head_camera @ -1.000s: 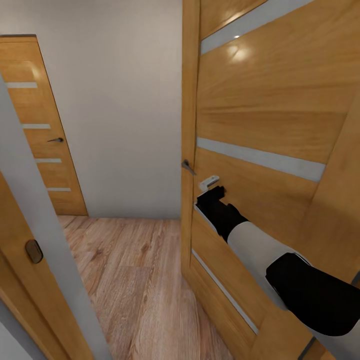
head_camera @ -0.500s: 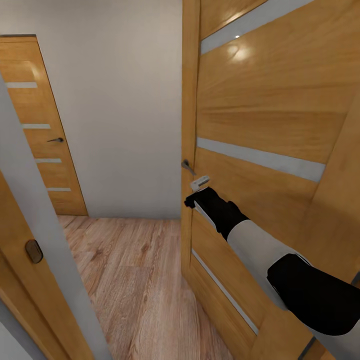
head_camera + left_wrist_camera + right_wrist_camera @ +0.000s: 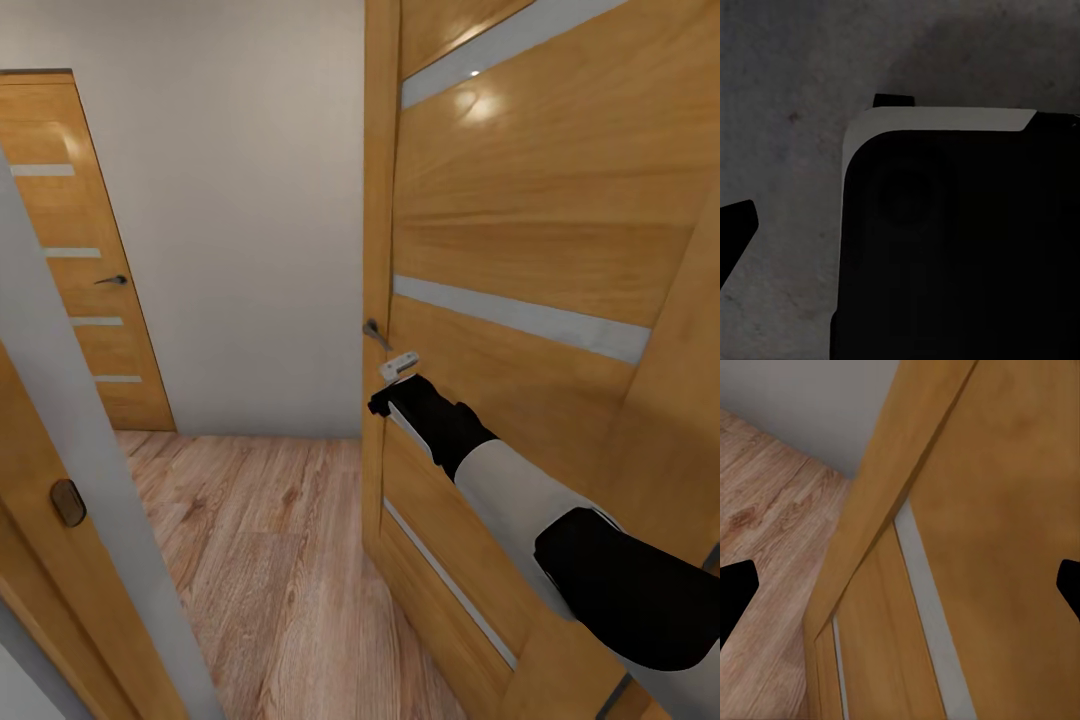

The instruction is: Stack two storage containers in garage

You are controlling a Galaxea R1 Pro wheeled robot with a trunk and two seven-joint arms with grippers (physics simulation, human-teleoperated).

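Observation:
No orange-red storage container is in view. My right arm reaches forward to a half-open wooden door (image 3: 520, 230). My right gripper (image 3: 388, 385) is at the door's free edge, just below the metal lever handle (image 3: 376, 334). Its fingers stand wide apart at both sides of the right wrist view, so my right gripper (image 3: 900, 592) is open, with the door's edge and a pale glass strip (image 3: 930, 615) between them. In the left wrist view, one dark finger (image 3: 736, 229) of my left gripper is far out to the side. A black robot part (image 3: 960, 247) above dark grey ground hides the other.
A light wood-plank floor (image 3: 270, 560) runs through the gap left of the door to a grey wall (image 3: 240, 200). A second wooden door (image 3: 85, 260) stands shut at the back left. A door frame (image 3: 60, 480) is close on my left.
My right gripper has moved a little left along the door, from its face to its free edge under the handle. The door and the view have not shifted.

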